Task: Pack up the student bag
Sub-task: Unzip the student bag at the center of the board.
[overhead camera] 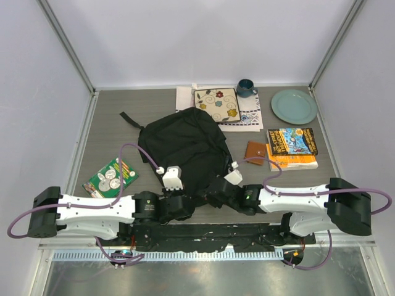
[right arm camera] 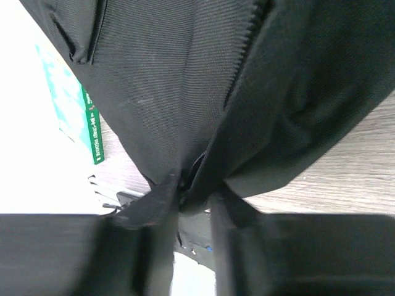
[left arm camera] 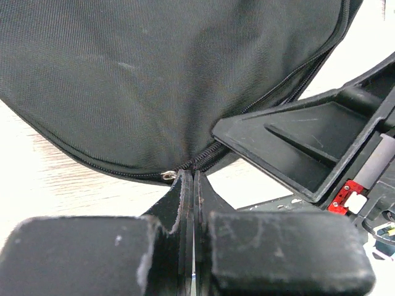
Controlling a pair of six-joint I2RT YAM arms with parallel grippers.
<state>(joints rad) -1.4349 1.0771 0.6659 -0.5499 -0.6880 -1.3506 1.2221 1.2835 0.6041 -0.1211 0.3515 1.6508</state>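
Observation:
The student bag (overhead camera: 185, 147), a large black backpack, lies flat in the middle of the table. Both grippers meet at its near edge. My left gripper (overhead camera: 191, 200) has its jaws pressed together on the bag's zipper seam (left arm camera: 203, 154). The fabric puckers toward the tips, and a small silver zipper pull (left arm camera: 168, 175) sits just left of them. My right gripper (overhead camera: 211, 190) is closing on a fold of the bag's fabric (right arm camera: 259, 123) beside the zipper line, and the cloth is bunched between its fingers (right arm camera: 157, 203).
A green booklet (overhead camera: 110, 177) lies left of the bag. A brown wallet (overhead camera: 256, 152) and stacked books (overhead camera: 292, 148) lie to the right. At the back are a patterned square plate (overhead camera: 216, 103) on a white cloth, a dark mug (overhead camera: 245, 87) and a teal plate (overhead camera: 294, 106).

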